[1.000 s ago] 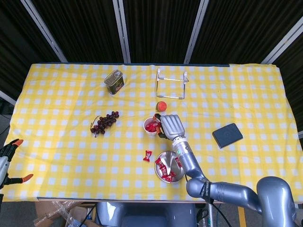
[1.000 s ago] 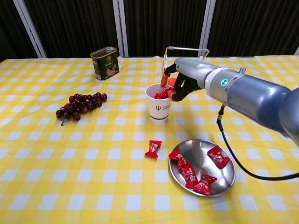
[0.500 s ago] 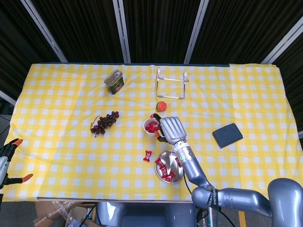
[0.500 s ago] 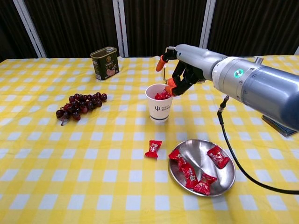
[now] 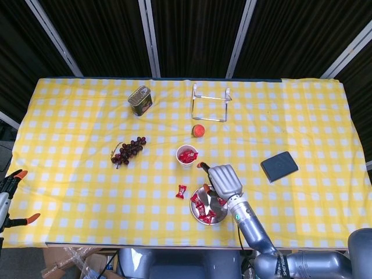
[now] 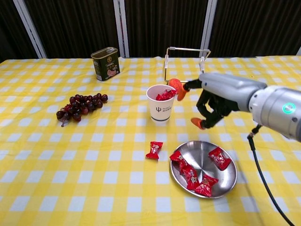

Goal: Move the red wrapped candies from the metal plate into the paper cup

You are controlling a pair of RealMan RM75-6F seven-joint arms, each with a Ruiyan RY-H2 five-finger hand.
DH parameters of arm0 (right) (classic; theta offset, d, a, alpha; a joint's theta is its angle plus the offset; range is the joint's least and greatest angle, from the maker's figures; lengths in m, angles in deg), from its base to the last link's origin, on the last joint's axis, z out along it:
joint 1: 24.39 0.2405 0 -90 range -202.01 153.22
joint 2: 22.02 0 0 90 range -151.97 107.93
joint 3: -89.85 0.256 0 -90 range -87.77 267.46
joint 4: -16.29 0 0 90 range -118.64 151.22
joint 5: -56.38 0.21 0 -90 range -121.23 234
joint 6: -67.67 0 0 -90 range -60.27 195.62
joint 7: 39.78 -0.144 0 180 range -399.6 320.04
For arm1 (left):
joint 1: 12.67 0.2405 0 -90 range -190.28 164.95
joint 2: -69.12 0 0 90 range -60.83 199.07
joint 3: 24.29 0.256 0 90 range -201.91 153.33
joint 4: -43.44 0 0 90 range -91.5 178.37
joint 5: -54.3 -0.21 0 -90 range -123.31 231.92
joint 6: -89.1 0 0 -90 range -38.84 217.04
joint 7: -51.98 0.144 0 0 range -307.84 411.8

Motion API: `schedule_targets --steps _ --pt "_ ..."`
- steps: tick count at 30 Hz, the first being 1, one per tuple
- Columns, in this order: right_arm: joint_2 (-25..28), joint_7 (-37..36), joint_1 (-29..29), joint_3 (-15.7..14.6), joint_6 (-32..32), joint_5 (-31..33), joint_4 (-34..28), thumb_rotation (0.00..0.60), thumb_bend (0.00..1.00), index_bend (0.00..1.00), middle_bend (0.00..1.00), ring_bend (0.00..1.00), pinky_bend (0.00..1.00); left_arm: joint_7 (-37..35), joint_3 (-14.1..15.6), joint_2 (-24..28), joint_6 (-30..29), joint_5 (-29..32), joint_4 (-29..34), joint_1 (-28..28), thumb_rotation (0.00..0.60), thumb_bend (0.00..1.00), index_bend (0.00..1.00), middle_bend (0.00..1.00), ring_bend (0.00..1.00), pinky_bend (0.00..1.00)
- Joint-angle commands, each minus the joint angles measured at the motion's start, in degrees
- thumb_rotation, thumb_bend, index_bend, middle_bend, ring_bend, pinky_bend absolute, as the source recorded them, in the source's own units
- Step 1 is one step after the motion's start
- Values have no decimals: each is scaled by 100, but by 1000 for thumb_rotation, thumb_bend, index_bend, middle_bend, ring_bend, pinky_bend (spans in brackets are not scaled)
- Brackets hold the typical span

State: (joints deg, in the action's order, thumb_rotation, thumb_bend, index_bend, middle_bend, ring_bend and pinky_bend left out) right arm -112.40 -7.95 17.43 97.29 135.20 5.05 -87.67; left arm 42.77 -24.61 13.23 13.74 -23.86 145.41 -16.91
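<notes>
The paper cup [image 6: 160, 106] [image 5: 186, 155] stands mid-table with red candies [image 6: 164, 95] showing at its rim. To its right front lies the metal plate [image 6: 225, 180] [image 5: 216, 221], and several red wrapped candies [image 6: 190, 174] are in it. One more candy [image 6: 154, 149] [image 5: 182, 191] rests on the cloth left of the plate. My right hand [image 6: 214, 101] [image 5: 224, 181] hovers between cup and plate, above the plate's far rim, fingers spread and holding nothing. My left hand [image 5: 9, 197] shows only at the head view's left edge, off the table, fingers apart.
A green tin can [image 6: 105, 63] and a bunch of dark grapes [image 6: 80, 106] lie at the left. A wire rack [image 6: 186, 56] stands behind the cup, with a small orange ball [image 5: 199, 130] in front of it. A dark flat case [image 5: 279, 166] lies at the right.
My right hand has drawn back from over the cup towards the plate, its fingers spread and empty. The candies and cup have not moved.
</notes>
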Motion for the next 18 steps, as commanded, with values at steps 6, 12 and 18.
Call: schedule_targets --steps 6,12,18 --pt "-207 78 -346 -549 68 -184 186 600 445 291 796 923 1000 60 4 -33 -71 -27 -18 29 600 51 0 0 0 0" --pt "-361 3 -499 -632 89 -284 409 600 401 291 797 923 1000 82 6 -46 -88 -30 -25 37 600 51 0 0 0 0" --pt "-479 -8 -577 -607 42 -263 662 600 384 279 797 923 1000 90 2 -47 -86 -24 -25 36 600 52 0 0 0 0"
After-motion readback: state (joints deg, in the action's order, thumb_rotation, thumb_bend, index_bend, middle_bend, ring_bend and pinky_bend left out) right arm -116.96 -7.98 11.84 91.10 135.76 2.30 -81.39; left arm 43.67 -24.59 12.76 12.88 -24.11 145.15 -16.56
